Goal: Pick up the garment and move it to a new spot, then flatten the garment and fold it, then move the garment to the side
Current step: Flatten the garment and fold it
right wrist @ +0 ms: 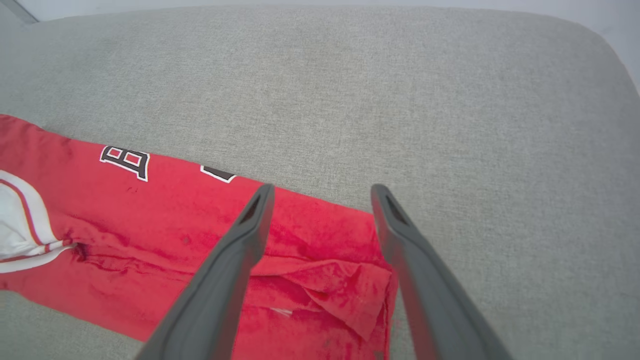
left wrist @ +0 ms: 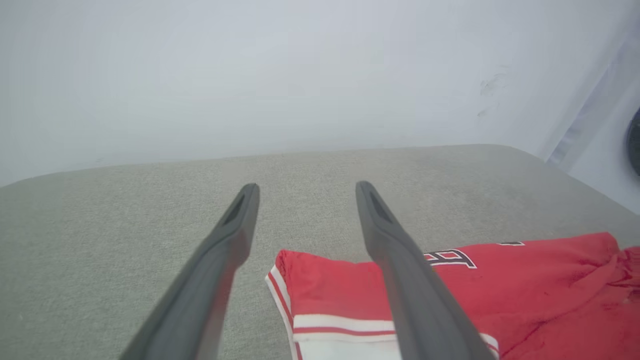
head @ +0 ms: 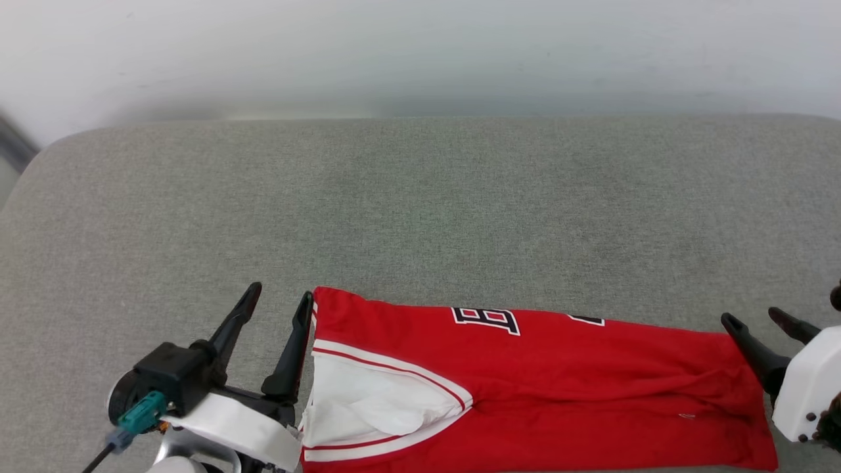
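The red shirt (head: 558, 381) lies along the bench (head: 420, 197). The left pincer (head: 280, 294) and right pincer (head: 751, 316) stand spread and empty at its two ends.

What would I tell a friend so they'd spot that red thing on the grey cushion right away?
Start at the grey cushioned surface and look along its near edge, between the left fingers and the right fingers. There lies the garment, a long folded strip. It is the only bright red thing, with a white, stripe-trimmed V shape at its left end and black-and-white lettering.
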### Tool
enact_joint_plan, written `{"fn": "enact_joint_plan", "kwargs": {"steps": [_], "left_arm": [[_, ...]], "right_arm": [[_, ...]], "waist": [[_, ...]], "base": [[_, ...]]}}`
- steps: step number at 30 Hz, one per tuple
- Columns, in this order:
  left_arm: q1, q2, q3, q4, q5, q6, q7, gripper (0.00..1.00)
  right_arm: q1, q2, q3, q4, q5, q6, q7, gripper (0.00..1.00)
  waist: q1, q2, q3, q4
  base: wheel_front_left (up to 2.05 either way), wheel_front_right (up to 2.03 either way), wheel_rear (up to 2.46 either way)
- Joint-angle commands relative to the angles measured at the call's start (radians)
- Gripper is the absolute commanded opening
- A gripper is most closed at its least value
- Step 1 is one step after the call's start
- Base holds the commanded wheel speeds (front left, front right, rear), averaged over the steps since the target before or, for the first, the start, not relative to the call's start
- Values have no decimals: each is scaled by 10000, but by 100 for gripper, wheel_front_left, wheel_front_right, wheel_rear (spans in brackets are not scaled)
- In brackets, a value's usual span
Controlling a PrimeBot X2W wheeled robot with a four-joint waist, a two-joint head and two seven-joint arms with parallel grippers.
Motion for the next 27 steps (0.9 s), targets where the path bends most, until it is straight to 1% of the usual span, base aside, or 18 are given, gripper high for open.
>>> {"fn": "enact_joint_plan", "kwargs": {"steps": [1,3,6,9,12,14,16,19,22,24,27], "left_arm": [[280,-337,357,-127,82,-106,-87,100],[572,-789,1232,-376,521,-241,-105,100],[1271,-1474,2250,-545,1477,-600,-100,100],[1874,-2204,3194,-666,2409,-876,-102,100],[2473,-2950,3851,-671,3079,-1237,-95,100],[2717,-3369,4248,-672,3444,-1572,-95,100],[2878,-3734,4511,-611,3796,-1919,-96,100],[2815,-4131,4827,-509,4203,-2448,-96,100],[2595,-4443,5108,-395,4499,-2847,-97,100],[2473,-4613,5210,-323,4668,-3030,-97,100],[2288,-4759,5362,-309,4866,-3205,-97,100]], "right_arm": [[238,287,-253,-74,-123,-4,-66,100],[473,689,-534,-95,-261,-4,-199,100],[780,1316,-891,-100,-369,-4,-469,100],[1092,1708,-1085,-10,-652,-4,-735,100],[1274,1982,-1250,221,-950,-4,-975,100],[1326,2186,-1378,407,-986,-4,-1049,100],[1306,2242,-1535,603,-1039,-4,-1039,100],[1110,2255,-1868,1003,-1198,-4,-1000,100],[881,2226,-2176,1521,-1385,-4,-911,100],[807,2363,-2448,1975,-1455,-4,-785,100],[735,2529,-2541,2503,-1545,-4,-502,100]], "waist": [[0,0,1,27],[0,0,-7,69],[0,0,4,85],[0,0,20,39],[0,0,48,-2],[0,0,105,-2],[0,0,208,16],[0,0,373,101],[0,0,532,220],[0,0,637,334],[0,0,758,494]], "base": [[0,0,0],[0,0,0],[0,0,0],[0,0,0],[0,0,0],[0,0,0],[0,0,0],[0,0,0],[0,0,0],[0,0,0],[0,0,0]]}}
